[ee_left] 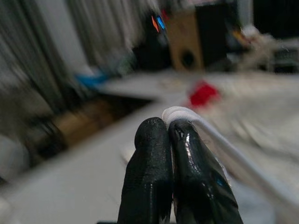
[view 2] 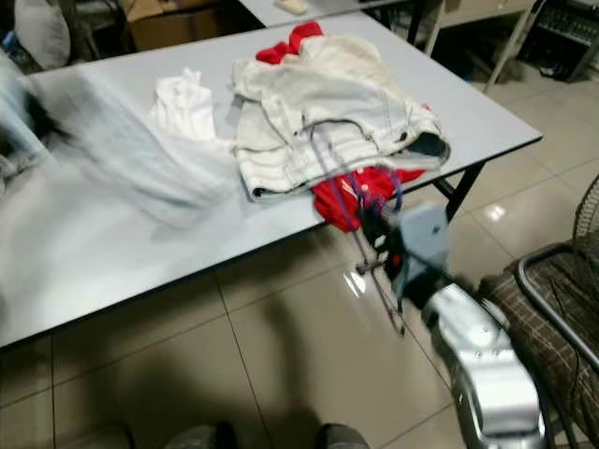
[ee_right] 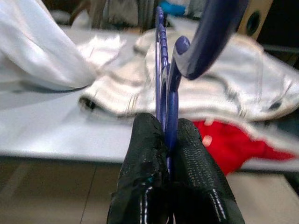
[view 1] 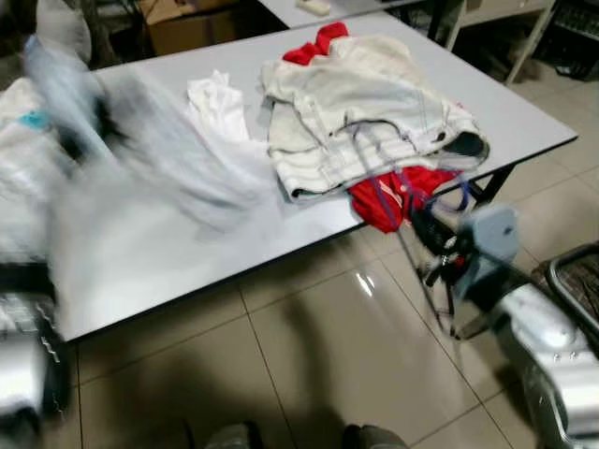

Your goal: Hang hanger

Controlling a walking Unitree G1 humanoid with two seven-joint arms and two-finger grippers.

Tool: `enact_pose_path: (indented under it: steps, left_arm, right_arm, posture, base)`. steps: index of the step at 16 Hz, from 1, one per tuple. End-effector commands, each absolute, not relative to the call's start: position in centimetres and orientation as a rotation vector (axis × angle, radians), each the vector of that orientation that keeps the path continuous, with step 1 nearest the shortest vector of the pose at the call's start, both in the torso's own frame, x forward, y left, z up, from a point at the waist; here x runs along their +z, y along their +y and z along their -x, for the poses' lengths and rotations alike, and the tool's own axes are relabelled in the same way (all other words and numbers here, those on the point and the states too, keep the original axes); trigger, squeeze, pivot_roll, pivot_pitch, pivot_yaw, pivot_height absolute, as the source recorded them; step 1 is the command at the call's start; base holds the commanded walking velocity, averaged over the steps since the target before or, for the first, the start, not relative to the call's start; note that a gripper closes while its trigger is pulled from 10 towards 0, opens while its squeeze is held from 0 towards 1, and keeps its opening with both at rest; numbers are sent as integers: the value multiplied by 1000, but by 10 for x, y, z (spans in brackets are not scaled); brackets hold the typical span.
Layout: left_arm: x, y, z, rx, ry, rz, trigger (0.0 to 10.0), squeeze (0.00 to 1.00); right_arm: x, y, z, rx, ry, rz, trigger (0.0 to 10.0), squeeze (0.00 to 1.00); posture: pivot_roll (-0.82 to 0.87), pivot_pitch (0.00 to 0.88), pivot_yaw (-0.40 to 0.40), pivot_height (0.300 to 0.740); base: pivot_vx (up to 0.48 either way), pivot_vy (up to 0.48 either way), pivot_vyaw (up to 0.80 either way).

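Counter carries a heaped cream garment over red cloth. Left gripper is clamped on pale soft fabric, limp and light. Right gripper pinches the blue hanger off the counter's front edge: thin, stiff, light, likely slippery; best held at the neck.
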State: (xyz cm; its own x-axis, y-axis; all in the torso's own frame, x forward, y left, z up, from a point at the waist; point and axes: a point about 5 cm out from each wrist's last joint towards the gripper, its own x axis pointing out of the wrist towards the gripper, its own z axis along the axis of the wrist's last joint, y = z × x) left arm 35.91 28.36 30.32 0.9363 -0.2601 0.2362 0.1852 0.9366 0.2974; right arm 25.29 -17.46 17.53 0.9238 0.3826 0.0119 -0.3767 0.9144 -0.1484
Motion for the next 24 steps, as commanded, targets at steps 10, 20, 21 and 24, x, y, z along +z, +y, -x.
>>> enact_pose_path:
  steps: [10,20,21,24]
  left_arm:
    - [209,264,-330,-525,257,-591,0,0]
    - [266,229,-340,-566,-72,-429,0,0]
    - [264,227,-338,-596,-58,-442,0,0]
    - [254,214,-330,-700,1,-464,0,0]
  right_arm:
    - [176,-157,-230,699,-11,164,10000,0]
    - [170,-131,-210,983,73,158,10000,0]
    - [169,-130,-212,981,79,157,10000,0]
    - [167,-125,-225,966,108,162,10000,0]
  posture:
    - [-108,104,68,740]
    - [-108,89,72,740]
    - [-107,90,72,740]
    - [-103,94,69,740]
  base:
    - [0,0,0]
    - [0,0,0]
    - [0,0,0]
    - [0,0,0]
